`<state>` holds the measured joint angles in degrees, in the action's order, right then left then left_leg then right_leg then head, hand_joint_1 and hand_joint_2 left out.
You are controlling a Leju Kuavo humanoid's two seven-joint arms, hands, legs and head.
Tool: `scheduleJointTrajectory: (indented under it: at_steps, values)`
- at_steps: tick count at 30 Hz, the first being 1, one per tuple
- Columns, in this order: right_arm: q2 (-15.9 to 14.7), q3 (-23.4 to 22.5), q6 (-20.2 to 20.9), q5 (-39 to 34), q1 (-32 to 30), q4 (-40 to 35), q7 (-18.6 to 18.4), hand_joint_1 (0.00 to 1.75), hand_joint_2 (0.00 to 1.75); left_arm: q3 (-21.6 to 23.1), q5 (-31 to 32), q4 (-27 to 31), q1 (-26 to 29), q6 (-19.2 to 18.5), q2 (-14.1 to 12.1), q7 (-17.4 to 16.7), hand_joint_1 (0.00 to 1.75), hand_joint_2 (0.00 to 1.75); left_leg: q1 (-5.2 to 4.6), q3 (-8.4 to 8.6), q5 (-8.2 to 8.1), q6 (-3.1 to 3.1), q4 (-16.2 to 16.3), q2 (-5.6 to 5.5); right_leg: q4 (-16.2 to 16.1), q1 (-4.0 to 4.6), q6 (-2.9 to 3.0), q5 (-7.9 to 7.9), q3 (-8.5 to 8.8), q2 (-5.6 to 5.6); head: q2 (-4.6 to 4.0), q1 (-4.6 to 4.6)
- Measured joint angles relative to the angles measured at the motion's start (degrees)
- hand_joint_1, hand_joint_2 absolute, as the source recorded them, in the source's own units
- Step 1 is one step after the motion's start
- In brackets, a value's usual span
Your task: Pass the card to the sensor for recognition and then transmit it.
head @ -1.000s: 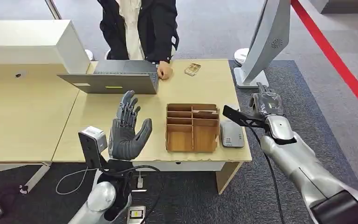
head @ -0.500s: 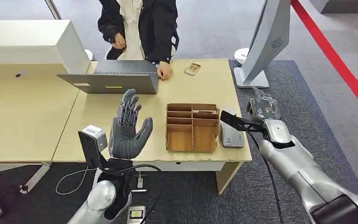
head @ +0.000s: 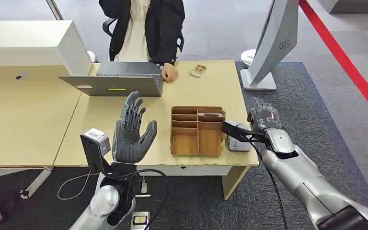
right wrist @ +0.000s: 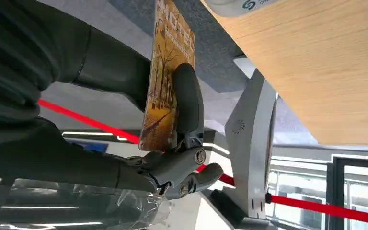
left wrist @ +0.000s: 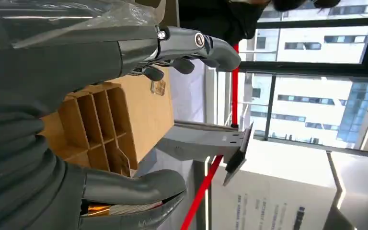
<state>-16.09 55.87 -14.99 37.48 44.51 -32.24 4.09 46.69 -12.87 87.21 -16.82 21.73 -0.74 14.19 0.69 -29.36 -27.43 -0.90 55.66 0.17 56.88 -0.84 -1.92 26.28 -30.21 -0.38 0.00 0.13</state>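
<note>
My right hand [head: 264, 118] hovers off the table's right edge, close to the white card reader [head: 237, 140] that lies beside the wooden box. In the right wrist view this hand [right wrist: 124, 96] pinches a yellow printed card [right wrist: 165, 81] between thumb and fingers, edge-on, a short way from the reader [right wrist: 239, 4]. My left hand [head: 132, 130] is raised over the table's front left with palm inward and fingers spread, holding nothing. It shows the same way in the left wrist view [left wrist: 43, 120].
A wooden divided box [head: 197, 130] sits mid-table, and appears in the left wrist view [left wrist: 96, 124]. Behind it lie a laptop [head: 117, 82] and a small clear item [head: 198, 71]. A person [head: 143, 28] sits opposite, one hand on the table. A white kiosk stand [head: 273, 43] rises at the right.
My right hand with the card has moved left and toward me, closer to the card reader. The person's other hand has gone out of sight. My left hand has barely moved.
</note>
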Motion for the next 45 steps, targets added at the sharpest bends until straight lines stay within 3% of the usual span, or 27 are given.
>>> scheduleJointTrajectory:
  at_steps: [45]
  values:
    - [2.86,1.64,1.73,-1.05,-1.68,-1.68,1.59,1.75,1.75,0.0,0.57,0.04,0.06,0.4,0.0,-0.33,0.0,1.75,0.0,0.0,0.0,0.0,0.0,0.0,0.0,0.0,0.0,0.0,0.01,0.0,0.0,0.0]
